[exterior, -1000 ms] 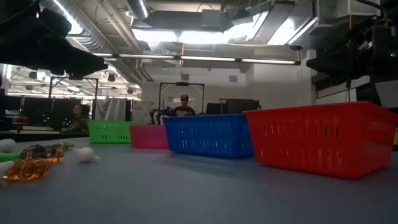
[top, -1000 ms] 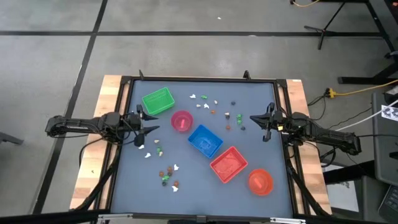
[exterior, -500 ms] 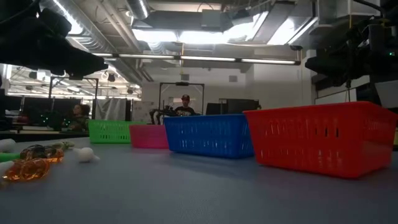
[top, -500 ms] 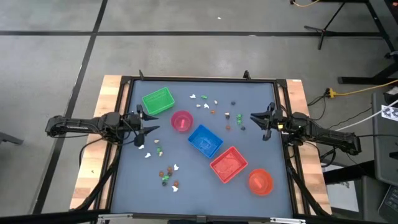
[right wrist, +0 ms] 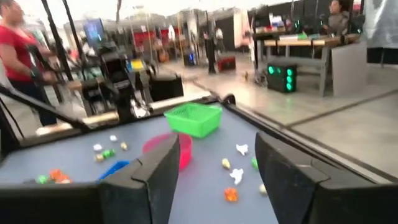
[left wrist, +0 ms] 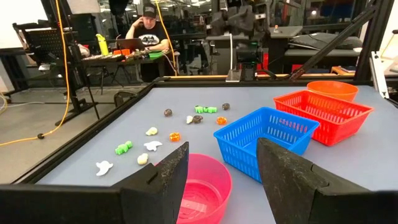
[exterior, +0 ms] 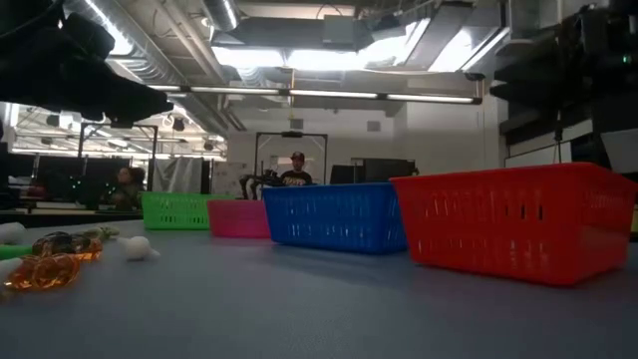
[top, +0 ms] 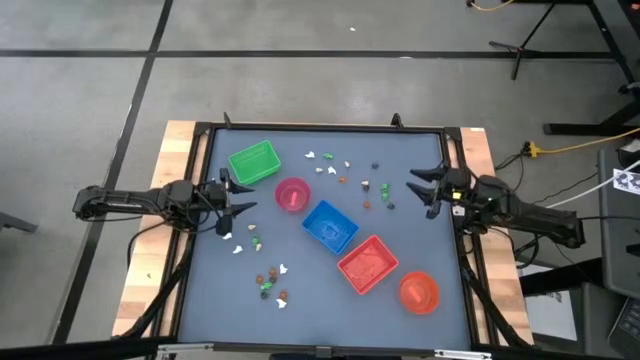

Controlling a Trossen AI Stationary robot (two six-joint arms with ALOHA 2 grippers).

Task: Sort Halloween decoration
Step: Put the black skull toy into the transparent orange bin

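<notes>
The Halloween decoration lies as tiny white, green, orange and dark trinkets in loose groups on the blue-grey table: one at the far middle, one near the right side, one near the left side and one toward the near edge. My left gripper stands open at the table's left edge, level, facing the pink bowl. My right gripper stands open at the right edge, level, pointing toward the table's left over trinkets. Neither holds anything.
From the far left toward the near right stand a green tray, the pink bowl, a blue tray, a red tray and an orange bowl. People are in the room beyond the table.
My right gripper has opened from shut and has risen a little above the table's right edge. My left gripper and all trinkets and containers have kept still.
</notes>
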